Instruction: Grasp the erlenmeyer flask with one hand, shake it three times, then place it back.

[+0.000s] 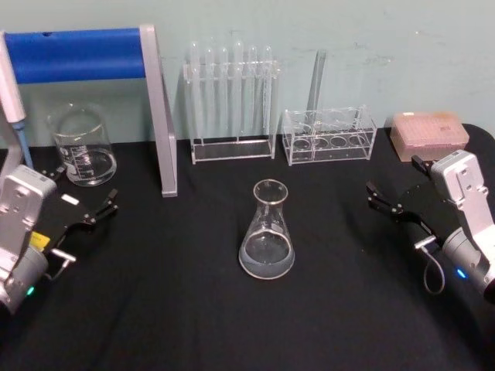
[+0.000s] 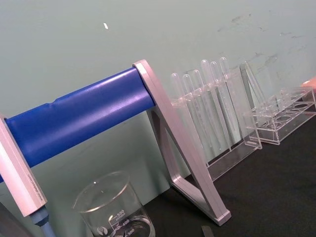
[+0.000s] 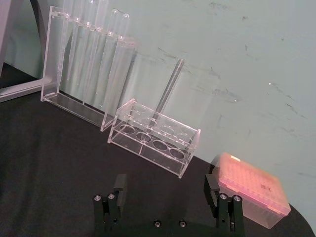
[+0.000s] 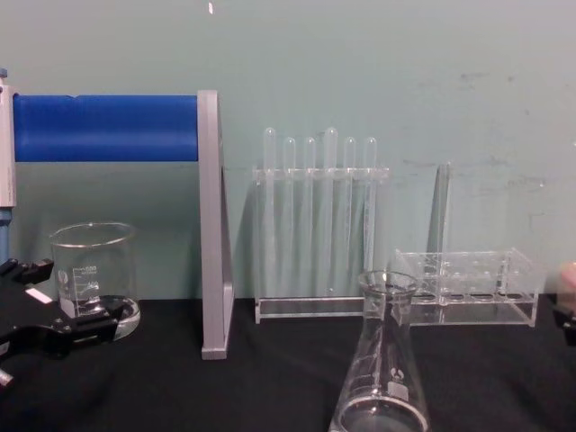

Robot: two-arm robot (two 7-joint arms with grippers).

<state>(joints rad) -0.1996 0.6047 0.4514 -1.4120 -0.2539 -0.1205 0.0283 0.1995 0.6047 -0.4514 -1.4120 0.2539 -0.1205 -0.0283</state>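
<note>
The flask [image 1: 267, 232] stands upright at the centre of the head view on the black table [image 1: 193, 309], well apart from both grippers; it seems to hold a little clear liquid. The left gripper [image 1: 85, 185] sits at the left edge, jaws spread and empty, just below the beaker [image 1: 81, 147]. The right gripper [image 1: 394, 182] sits at the right edge, likewise spread and empty, below the low rack [image 1: 329, 139].
</note>
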